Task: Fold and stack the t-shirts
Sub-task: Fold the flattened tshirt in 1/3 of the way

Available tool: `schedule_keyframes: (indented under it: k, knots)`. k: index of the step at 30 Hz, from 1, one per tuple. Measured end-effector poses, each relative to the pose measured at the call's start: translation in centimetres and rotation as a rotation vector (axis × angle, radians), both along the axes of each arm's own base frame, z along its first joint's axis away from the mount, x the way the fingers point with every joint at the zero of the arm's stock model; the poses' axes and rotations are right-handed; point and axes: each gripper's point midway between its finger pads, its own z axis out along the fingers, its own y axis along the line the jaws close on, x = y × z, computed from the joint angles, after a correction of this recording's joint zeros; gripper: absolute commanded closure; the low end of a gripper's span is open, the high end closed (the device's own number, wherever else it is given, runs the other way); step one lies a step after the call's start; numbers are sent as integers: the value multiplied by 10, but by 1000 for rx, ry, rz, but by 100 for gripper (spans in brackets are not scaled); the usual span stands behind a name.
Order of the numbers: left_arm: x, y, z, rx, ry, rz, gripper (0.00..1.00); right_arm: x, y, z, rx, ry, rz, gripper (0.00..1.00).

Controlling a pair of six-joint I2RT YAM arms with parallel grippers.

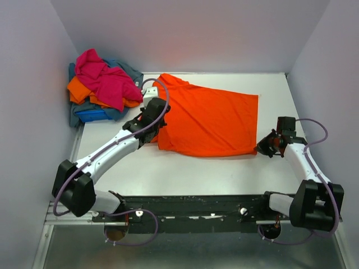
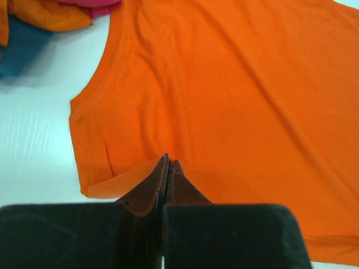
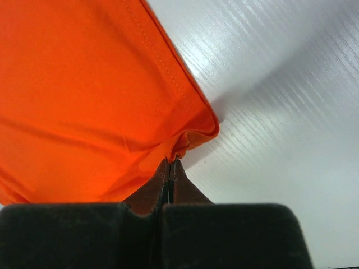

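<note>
Garment: bright orange soft-fabric short-sleeved t-shirt [image 1: 210, 120], spread nearly flat at mid white tabletop [image 1: 185, 168]; collar end toward the left arm, hem toward the right.
Left end effector [image 2: 168, 162]: fingers clenched on a fold of the near edge beside the sleeve.
Right end effector [image 3: 170, 162]: fingers pinched on the near hem corner; fabric bunched at the tips.
Reserve: crumpled pile of magenta, orange and blue shirts [image 1: 101, 89] in the far-left corner, well apart from the right arm.
Step, by judgement: first fold of this shirt; both near corners gripped.
Next move: probably lift both corners evenly; carry the near edge across toward the far edge; keep tension equal to avoid skew.
</note>
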Motion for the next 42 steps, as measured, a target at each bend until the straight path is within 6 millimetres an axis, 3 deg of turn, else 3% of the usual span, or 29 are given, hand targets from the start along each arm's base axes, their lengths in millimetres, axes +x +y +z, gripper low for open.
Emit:
schedule_keyframes:
  k: [6, 20, 24, 33, 42]
  knots:
    - [27, -19, 2, 51, -3, -72, 100, 4, 0, -10, 11, 34, -10, 99]
    - [79, -55, 8, 116, -36, -150, 100, 8, 0, -13, 24, 39, -32, 99]
    - [97, -60, 11, 134, -43, -151, 100, 18, -3, -9, 23, 40, -43, 99]
    - [115, -42, 27, 142, -57, -91, 100, 43, -11, -1, 7, 36, -77, 99]
    - [131, -29, 19, 161, -32, -55, 100, 67, -18, 6, 0, 42, -113, 99]
